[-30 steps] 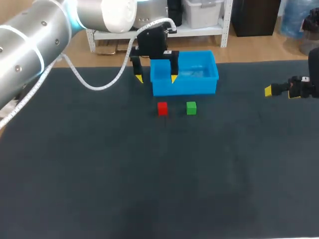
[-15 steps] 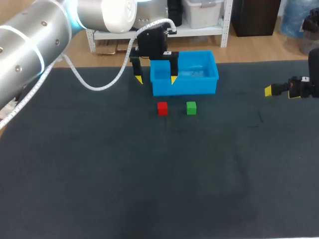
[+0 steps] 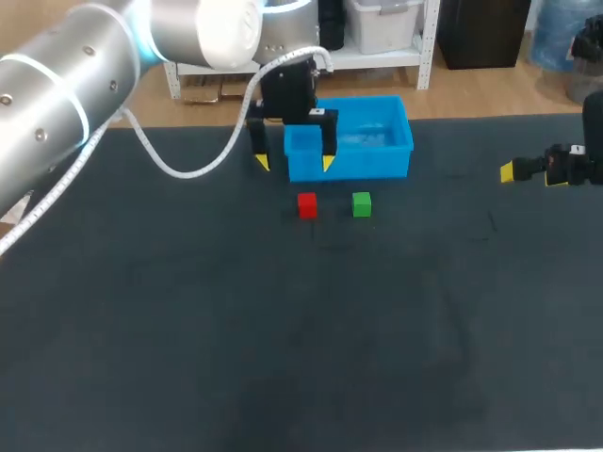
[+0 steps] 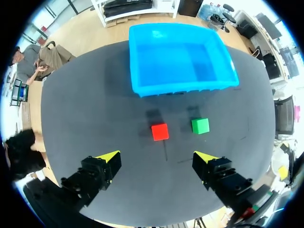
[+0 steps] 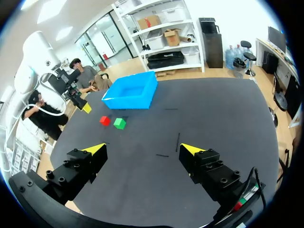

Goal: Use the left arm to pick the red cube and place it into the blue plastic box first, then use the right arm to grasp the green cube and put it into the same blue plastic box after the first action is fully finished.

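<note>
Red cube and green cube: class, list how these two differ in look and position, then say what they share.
Colour: the red cube is red, the green cube green.
Position: the red cube lies roughly centred ahead of the open left end effector; the green cube lies off to one side, ahead of one finger.
Shared: similar size, both flat on the table, apart, outside the blue box, ungripped.
</note>
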Controlling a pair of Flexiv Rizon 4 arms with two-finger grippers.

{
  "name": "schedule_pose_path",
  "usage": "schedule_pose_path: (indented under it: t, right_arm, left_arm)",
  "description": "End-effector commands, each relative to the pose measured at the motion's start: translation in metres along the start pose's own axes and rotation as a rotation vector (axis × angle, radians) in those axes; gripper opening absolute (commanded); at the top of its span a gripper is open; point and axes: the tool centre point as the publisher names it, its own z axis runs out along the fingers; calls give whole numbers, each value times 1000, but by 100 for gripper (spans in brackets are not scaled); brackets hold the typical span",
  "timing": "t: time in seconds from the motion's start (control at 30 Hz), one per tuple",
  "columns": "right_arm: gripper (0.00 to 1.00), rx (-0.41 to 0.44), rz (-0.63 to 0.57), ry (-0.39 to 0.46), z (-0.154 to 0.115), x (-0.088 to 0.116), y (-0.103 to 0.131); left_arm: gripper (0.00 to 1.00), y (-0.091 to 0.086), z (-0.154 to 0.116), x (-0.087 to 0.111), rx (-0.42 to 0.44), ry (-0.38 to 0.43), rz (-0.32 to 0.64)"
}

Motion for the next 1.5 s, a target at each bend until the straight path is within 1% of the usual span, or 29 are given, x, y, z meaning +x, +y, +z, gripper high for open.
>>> schedule_pose_path:
  t: [0.03, 0.6, 0.83, 1.13, 1.5]
  right_arm:
    - [100, 2, 0, 1, 0, 0, 0]
    - [100, 2, 0, 1, 0, 0, 0]
    - [100, 2, 0, 1, 0, 0, 0]
    - [100, 2, 0, 1, 0, 0, 0]
    - [100, 2, 0, 1, 0, 0, 0]
  left_arm:
    - [100, -6, 6, -8, -10, 26, -10]
    - [100, -13, 23, -6, -14, 63, -105]
    - [100, -11, 32, -4, -5, 89, -145]
    - [100, -7, 43, -3, 4, 117, -175]
    - [100, -6, 55, -3, -6, 143, -182]
